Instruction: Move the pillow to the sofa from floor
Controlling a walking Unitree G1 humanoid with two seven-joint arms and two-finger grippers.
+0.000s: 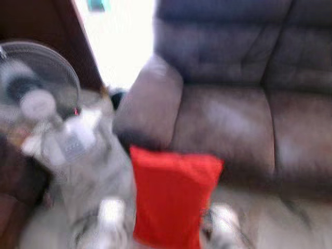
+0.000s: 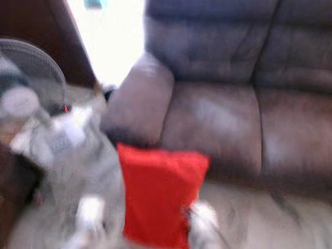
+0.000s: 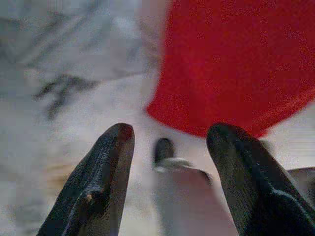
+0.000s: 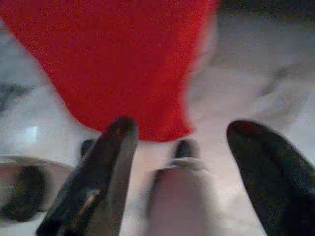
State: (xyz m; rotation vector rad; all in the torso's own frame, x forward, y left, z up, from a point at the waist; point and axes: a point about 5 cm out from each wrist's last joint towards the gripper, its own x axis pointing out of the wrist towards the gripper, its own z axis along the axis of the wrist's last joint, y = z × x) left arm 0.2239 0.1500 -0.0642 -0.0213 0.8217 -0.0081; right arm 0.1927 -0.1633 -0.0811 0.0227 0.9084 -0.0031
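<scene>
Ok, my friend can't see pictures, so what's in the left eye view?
A blurry red pillow stands on the pale marbled floor in front of a brown leather sofa. A grey fan stands to the robot's left.

Motion blur softens both head views throughout: the fan [image 1: 36, 85] and the sofa [image 1: 233, 104] keep only rough outlines, and their surface detail cannot be read. The red pillow [image 1: 174, 202], just ahead of the left gripper [image 3: 170, 135] and right gripper [image 4: 182, 130], ends just above the lower edge of the head views. Whether either gripper touches the pillow cannot be told.
</scene>
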